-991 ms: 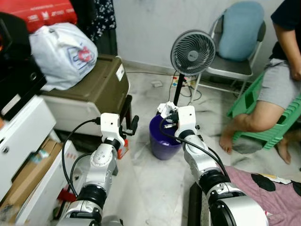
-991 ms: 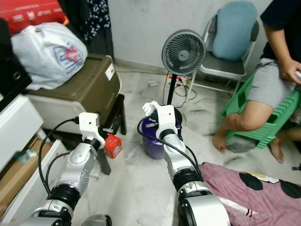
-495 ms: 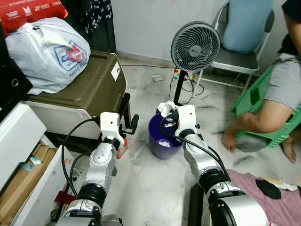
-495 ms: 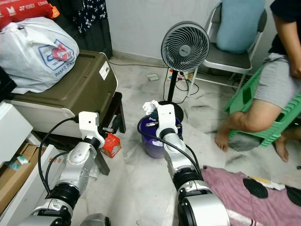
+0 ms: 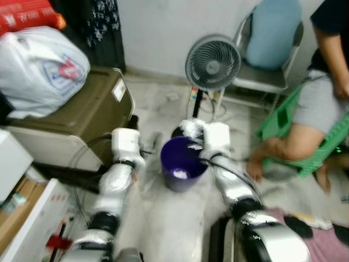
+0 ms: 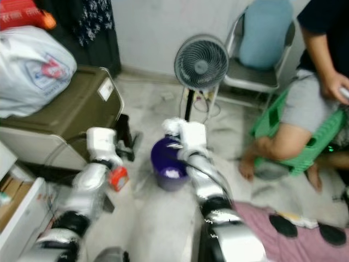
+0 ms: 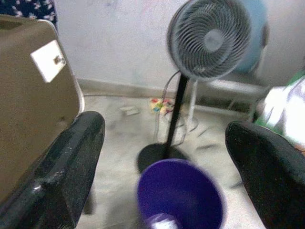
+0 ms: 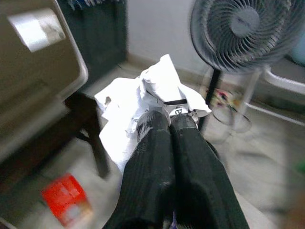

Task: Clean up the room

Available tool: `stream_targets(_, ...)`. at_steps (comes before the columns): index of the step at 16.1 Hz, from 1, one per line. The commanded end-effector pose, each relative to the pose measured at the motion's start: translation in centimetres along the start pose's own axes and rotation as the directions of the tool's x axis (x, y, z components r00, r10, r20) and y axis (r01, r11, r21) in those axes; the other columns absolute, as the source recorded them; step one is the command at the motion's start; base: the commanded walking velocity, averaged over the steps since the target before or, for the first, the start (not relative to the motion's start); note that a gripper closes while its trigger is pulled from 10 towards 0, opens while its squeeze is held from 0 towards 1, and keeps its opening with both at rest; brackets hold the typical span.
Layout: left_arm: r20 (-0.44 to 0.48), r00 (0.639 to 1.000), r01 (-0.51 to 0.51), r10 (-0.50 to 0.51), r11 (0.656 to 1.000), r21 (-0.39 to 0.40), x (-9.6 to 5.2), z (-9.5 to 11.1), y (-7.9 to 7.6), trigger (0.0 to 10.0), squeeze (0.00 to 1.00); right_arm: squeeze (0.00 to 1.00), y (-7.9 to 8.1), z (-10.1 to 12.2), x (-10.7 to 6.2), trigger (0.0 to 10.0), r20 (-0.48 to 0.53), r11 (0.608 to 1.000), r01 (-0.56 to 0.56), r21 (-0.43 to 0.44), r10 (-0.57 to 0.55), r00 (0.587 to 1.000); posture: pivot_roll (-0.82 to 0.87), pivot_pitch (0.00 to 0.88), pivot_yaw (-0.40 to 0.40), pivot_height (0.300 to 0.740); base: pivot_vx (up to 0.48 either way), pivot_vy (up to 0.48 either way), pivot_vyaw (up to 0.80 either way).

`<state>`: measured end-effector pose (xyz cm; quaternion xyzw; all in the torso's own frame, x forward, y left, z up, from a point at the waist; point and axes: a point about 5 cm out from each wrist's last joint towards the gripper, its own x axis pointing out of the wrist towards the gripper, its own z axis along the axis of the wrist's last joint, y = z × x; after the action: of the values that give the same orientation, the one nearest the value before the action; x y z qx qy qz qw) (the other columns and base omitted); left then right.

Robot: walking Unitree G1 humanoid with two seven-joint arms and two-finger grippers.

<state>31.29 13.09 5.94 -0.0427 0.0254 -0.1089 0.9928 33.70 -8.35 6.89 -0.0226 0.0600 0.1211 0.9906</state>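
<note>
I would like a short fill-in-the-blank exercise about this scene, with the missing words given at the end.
1. The right gripper is shut on crumpled white ____.
2. The bucket on the floor is ____ in colour.
3. The fingers of the left gripper stand ____, holding nothing.
4. Behind the bucket stands a grey ____ on a black pole.

Missing words: paper; purple; open; fan

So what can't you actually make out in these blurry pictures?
- White bit inside the purple bin: both eye views, motion-blurred, unidentifiable.
- Print on the crumpled paper: right wrist view, creased and covered by the right gripper.
- Label on the brown box: left wrist view, too blurred.
- Person: cut off by the edge.
</note>
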Motion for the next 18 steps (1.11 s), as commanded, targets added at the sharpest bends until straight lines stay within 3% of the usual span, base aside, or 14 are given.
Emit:
stream_targets(1, 0.008, 0.999, 0.044, -0.044, 0.999, -0.016, 0.44, 0.12, -1.67, 10.0, 0.00, 0.00, -2.05, -0.14, -0.26, 10.0, -0.004, 0.998, 0.055, -0.014, -0.055, 0.998, 0.07, 0.000, -0.032, 0.740, 0.319, 0.000, 0.00)
stream_targets(18, -0.018, 1.000, 0.009, -0.009, 0.999, -0.041, 0.62, -0.21, -1.49, 10.0, 0.00, 0.00, -2.12, -0.24, -0.23, 10.0, -0.011, 0.998, 0.052, -0.019, -0.052, 0.999, 0.07, 0.000, -0.037, 0.740, 0.017, 0.000, 0.00)
